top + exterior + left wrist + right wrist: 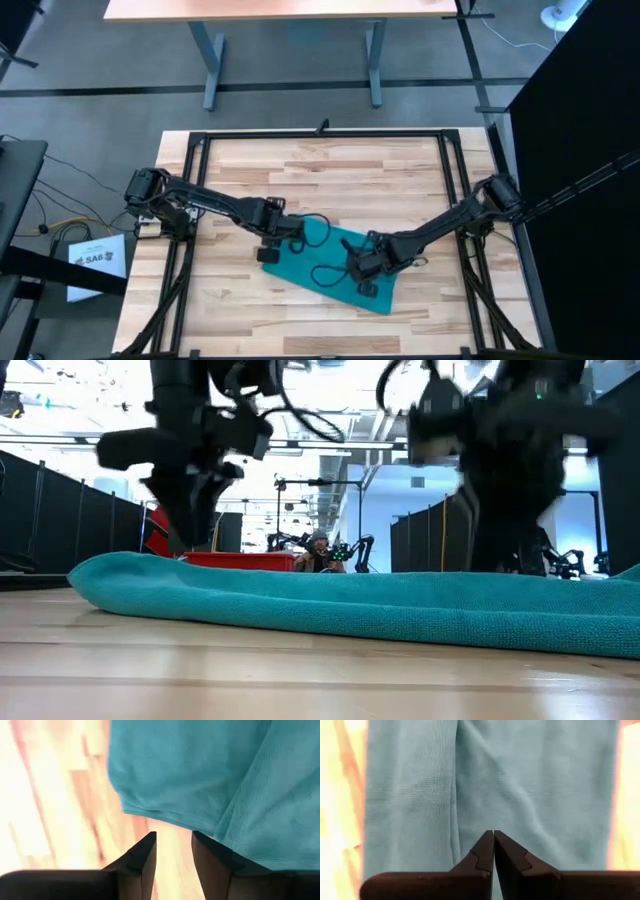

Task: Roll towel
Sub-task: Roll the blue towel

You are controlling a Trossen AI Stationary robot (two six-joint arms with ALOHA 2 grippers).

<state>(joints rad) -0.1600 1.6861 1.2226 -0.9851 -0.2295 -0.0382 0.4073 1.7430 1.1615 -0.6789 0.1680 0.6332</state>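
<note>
Teal cloth, the towel (335,262), lies slantwise on the pale wooden surface (330,170), roughly at its middle and toward the near edge, and we see it spread mostly flat with a soft fold running along its length. In the low view it stretches as one long low ridge across the boards, its left end rounded over.

We find the left claw (270,247) at the towel's left end, just over the edge of the cloth. Its wrist view shows the two dark fingers (145,852) parted with bare wood between them, the towel's hem just ahead of the tips; it holds nothing.

The right claw (366,283) sits over the towel's right part. In its wrist view the fingertips (485,845) meet with no gap, pointing at the cloth, and we see no fabric caught between them.
</note>
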